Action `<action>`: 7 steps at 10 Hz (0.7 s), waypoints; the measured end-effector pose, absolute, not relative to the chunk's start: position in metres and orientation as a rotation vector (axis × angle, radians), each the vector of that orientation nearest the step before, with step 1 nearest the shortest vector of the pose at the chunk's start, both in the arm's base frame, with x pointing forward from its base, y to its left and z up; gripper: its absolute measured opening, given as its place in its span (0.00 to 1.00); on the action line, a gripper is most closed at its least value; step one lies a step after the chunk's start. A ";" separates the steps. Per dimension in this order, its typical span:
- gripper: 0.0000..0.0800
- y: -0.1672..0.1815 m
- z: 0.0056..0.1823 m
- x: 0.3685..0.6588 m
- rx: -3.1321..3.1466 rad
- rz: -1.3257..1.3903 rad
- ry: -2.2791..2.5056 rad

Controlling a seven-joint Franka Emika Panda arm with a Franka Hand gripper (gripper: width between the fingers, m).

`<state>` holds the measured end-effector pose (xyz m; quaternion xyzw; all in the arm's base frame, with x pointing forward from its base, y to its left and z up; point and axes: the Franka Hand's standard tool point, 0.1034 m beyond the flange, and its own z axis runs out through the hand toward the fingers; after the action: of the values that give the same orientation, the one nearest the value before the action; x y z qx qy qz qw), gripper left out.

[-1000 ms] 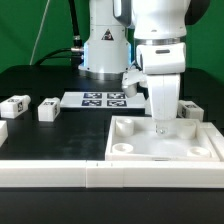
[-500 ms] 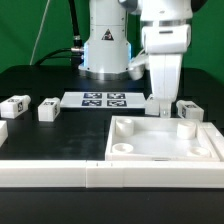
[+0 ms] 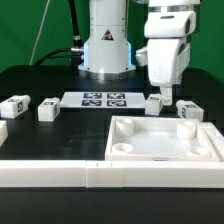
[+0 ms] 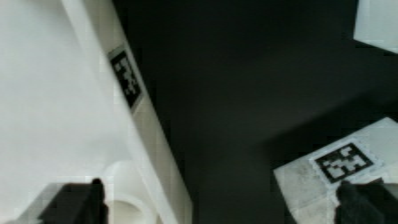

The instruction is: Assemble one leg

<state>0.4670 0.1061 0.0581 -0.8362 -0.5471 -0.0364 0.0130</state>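
Note:
My gripper hangs open and empty just above the far edge of the white tabletop. One leg stands right below and beside the fingertips, apart from them. Another leg stands further to the exterior view's right. Two more legs stand on the exterior view's left. In the wrist view the gripper is spread wide. Between its fingers are the tabletop's tagged edge, a corner socket and black table. A tagged leg lies near one finger.
The marker board lies flat behind the tabletop, in front of the robot base. A long white rail runs along the table's front edge, right against the tabletop.
The gripper has risen from low over the tabletop's middle and moved toward the exterior view's right and back. It now hangs beside the leg by the far edge. Nothing was picked up.

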 end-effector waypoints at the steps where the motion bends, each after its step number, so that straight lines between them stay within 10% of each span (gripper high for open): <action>1: 0.81 0.106 0.058 0.467 -2.689 -0.111 -1.563; 7: 0.81 0.155 0.049 0.443 -3.027 -0.056 -0.411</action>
<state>0.4430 0.1554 0.0488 -0.9898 -0.1345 -0.0184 0.0430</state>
